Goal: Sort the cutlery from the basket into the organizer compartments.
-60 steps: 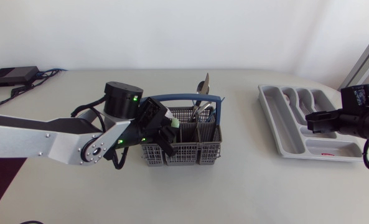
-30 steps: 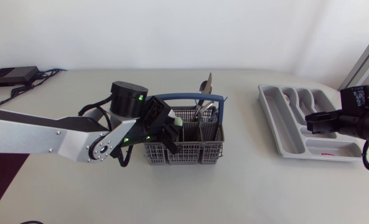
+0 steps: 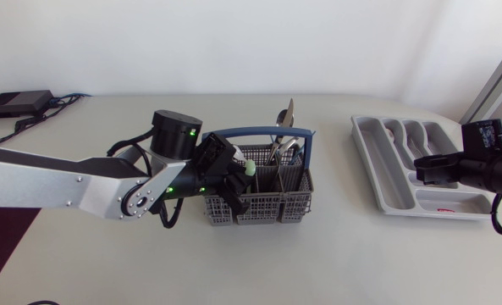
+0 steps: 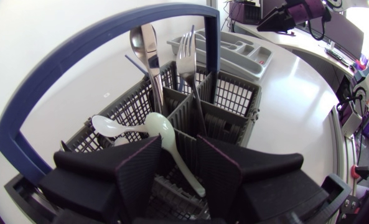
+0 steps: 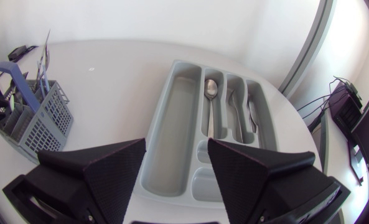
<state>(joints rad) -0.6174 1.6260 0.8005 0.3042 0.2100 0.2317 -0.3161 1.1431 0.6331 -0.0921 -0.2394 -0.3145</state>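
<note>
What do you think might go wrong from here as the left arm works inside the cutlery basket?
1. The plastic spoon lies slanted between the fingers of the open left hand; closing now may pinch it askew, and it could slip.
2. The blue handle of the basket arches over the hand; a straight lift might catch it and tip the basket.
3. The metal spoon and fork stand just ahead and could get knocked.

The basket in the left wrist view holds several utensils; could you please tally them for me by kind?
Metal spoon: 1
Metal fork: 1
Metal knife: 1
Plastic spoons: 2 (white plastic spoon, pale green plastic spoon)
Total: 5 pieces showing in this view
</note>
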